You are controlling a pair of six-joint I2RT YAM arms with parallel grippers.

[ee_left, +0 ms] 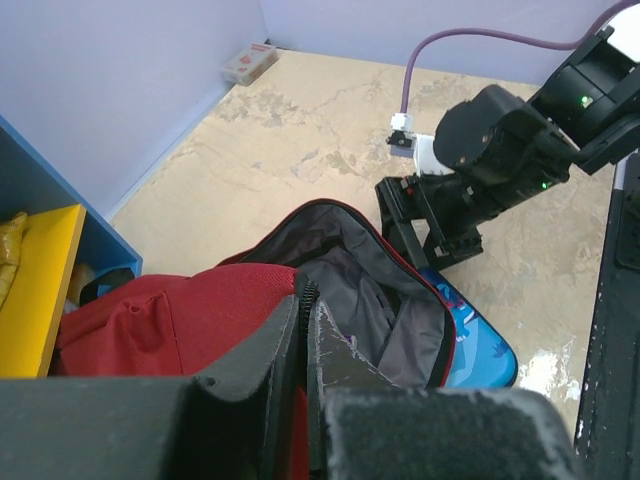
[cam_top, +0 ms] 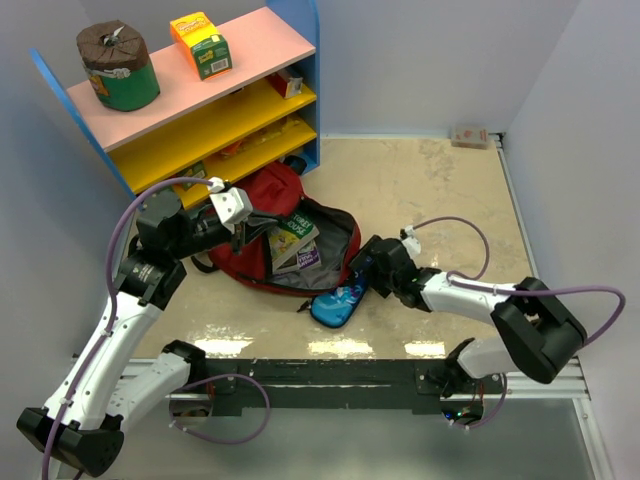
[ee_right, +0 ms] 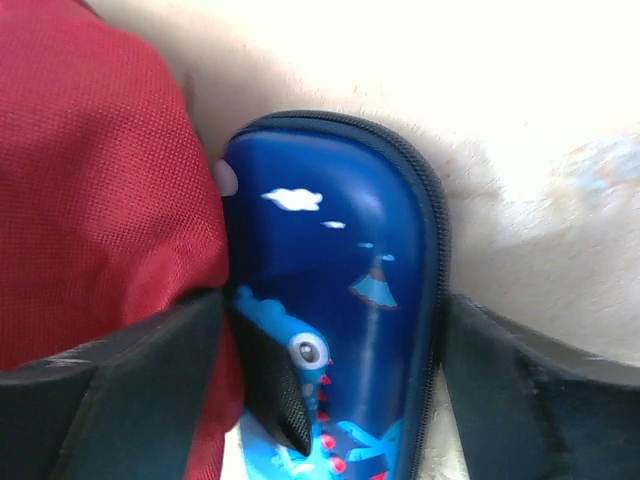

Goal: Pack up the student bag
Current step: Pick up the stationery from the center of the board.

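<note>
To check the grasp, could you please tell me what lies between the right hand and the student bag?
The blue pencil case, lying against the red student bag. The right hand straddles it, which shows clearest in the right wrist view.

2 books (cam_top: 293, 242) in student bag (cam_top: 268, 192), mid table (cam_top: 420, 190). Pencil case (cam_top: 338, 303) touching bag's near edge. Shelf (cam_top: 215, 125) behind bag, left. Tin (cam_top: 118, 66), carton (cam_top: 200, 45) on top.

- there was one dark-red student bag (cam_top: 272, 190).
- two books (cam_top: 293, 237) showed inside it.
- one blue pencil case (cam_top: 338, 302) lay there.
- one shelf unit (cam_top: 255, 45) bore one tin (cam_top: 118, 68) and one carton (cam_top: 201, 44).
- one small box (cam_top: 470, 136) was there.
</note>
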